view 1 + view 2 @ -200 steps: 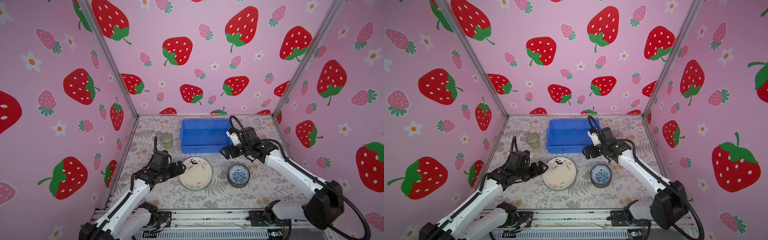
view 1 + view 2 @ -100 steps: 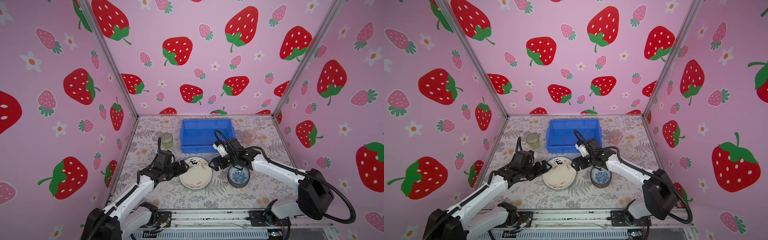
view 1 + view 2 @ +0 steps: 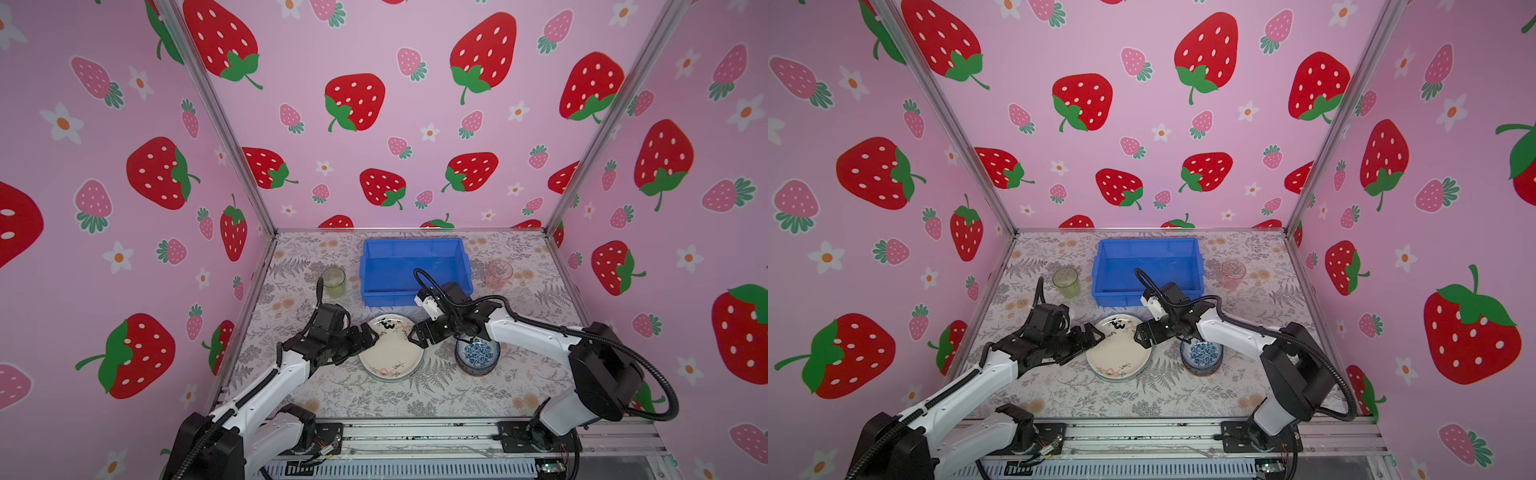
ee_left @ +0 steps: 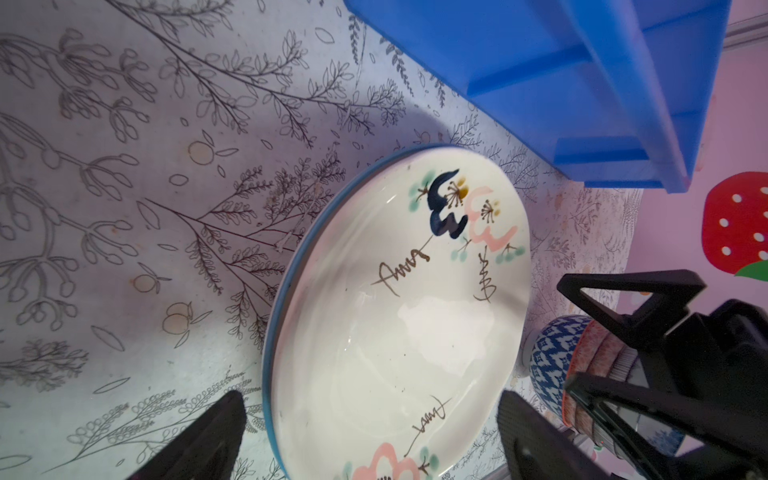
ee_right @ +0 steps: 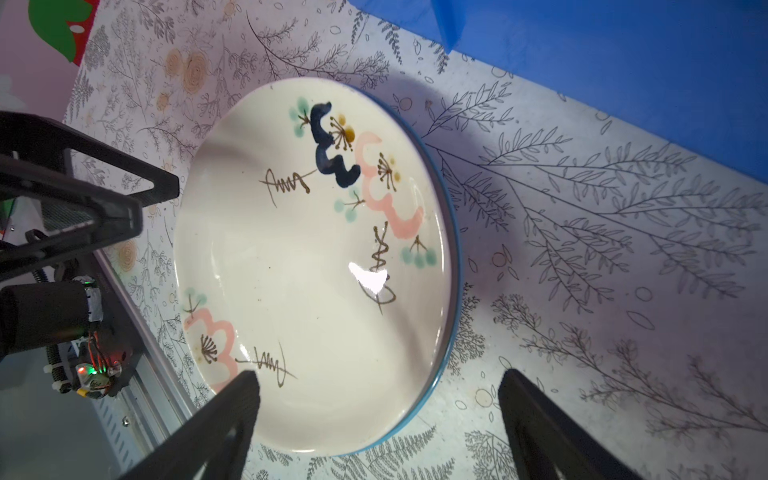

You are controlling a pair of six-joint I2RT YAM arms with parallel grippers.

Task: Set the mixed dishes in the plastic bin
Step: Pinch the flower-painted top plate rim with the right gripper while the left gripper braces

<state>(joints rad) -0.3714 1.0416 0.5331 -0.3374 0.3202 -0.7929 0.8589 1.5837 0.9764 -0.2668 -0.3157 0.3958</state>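
We see cream plate (image 3: pixel 391 348) w/ black, pink & green marks, lying flat on top of a stack; blue-rimmed plate (image 4: pixel 266 365) is directly under it. Blue-white bowl (image 3: pixel 476 353) sits just right of the plates, upright, nested w/ other bowls; orange-red bowl (image 4: pixel 584 353) shows against it in left wrist view. Blue bin (image 3: pixel 390 297) sits behind the plates, near but apart. Green tumbler (image 3: pixel 333 282) stands upright left of bin, pink tumbler (image 3: pixel 498 274) upright to its right.

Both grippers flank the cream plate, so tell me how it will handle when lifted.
The cream plate looks glazed, with bright glare, so it is probably slippery. It is likely rigid, brittle ceramic. It sits on a blue-rimmed plate, so a push may slide it off.
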